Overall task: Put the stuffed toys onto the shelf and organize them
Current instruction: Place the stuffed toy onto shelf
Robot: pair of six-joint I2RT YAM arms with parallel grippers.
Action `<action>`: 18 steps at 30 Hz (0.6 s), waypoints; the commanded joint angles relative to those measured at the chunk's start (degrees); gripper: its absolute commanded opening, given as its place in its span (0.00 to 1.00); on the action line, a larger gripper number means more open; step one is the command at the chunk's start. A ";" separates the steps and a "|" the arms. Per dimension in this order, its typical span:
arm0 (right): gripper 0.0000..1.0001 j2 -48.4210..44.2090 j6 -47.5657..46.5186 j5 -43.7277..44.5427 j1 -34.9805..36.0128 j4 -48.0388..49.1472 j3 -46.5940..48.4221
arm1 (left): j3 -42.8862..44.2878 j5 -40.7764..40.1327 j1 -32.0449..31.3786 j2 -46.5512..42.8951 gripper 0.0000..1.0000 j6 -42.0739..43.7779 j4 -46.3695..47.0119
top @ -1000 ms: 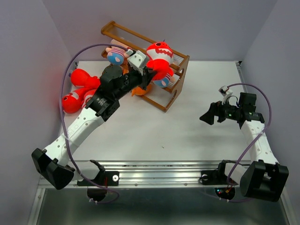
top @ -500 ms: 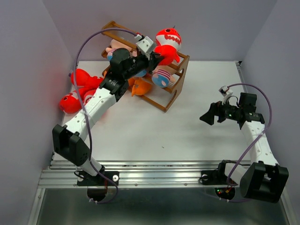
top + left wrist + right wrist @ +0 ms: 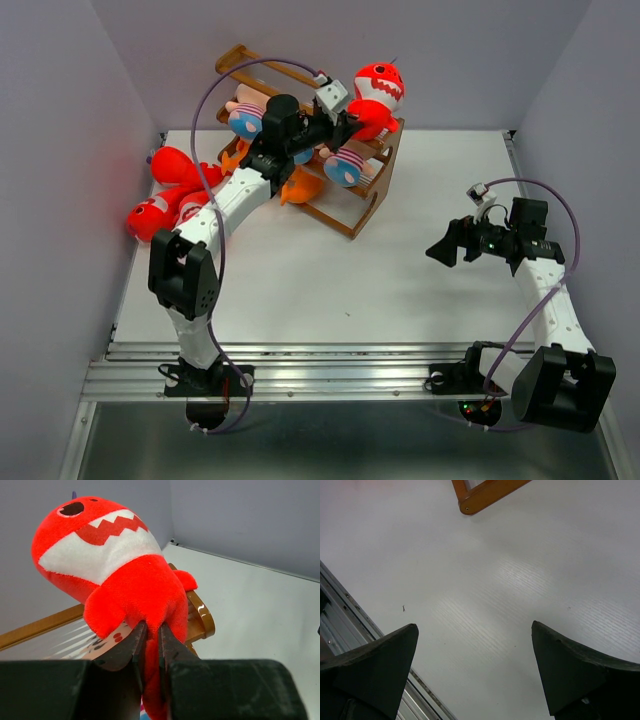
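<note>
My left gripper [image 3: 348, 122] is shut on a red toothy shark [image 3: 377, 90] and holds it over the right end of the top tier of the brown wooden shelf [image 3: 390, 142]. In the left wrist view the shark [image 3: 115, 565] is pinched by its lower body between my fingers, above the shelf's rounded side panel [image 3: 202, 617]. Striped dolls [image 3: 345, 167] and an orange toy [image 3: 298, 185] lie on the shelf's tiers. More red sharks [image 3: 165, 195] lie on the table left of the shelf. My right gripper [image 3: 440, 250] is open and empty over the bare table.
The shelf stands at an angle at the far middle of the white table [image 3: 400, 280]. Its front corner [image 3: 470, 505] shows in the right wrist view. A metal rail [image 3: 330, 365] runs along the near edge. Walls close in the sides and back.
My left arm has stretched forward, to the right and a little down, carrying the red shark further toward the shelf's right end. The right arm has not moved.
</note>
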 commanded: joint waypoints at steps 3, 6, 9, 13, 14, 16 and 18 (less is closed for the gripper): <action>1.00 -1.18 -0.91 -1.58 -0.29 1.64 -0.33 | -1.79 1.50 1.43 -3.81 0.00 1.99 4.45; 1.00 -1.27 -0.91 -1.40 -0.29 1.64 -0.25 | -2.31 1.59 1.88 -3.99 0.00 0.94 4.54; 1.00 -1.27 -0.82 -1.32 -0.29 1.64 -0.25 | -2.93 2.29 2.14 -4.51 0.00 0.59 4.63; 1.00 -0.83 -0.82 -1.32 -0.29 1.64 -0.25 | -3.81 2.82 2.05 -5.22 0.00 0.50 4.72; 1.00 -0.92 -0.82 -1.32 -0.29 1.73 -0.25 | -3.98 2.91 2.23 -5.31 0.00 0.59 4.63; 1.00 -0.92 -0.82 -1.32 -0.29 1.64 -0.25 | -4.25 3.08 2.14 -5.39 0.01 0.59 4.54; 1.00 -0.92 -0.82 -1.23 -0.29 1.73 -0.25 | -4.34 3.34 2.14 -5.48 0.01 0.41 4.45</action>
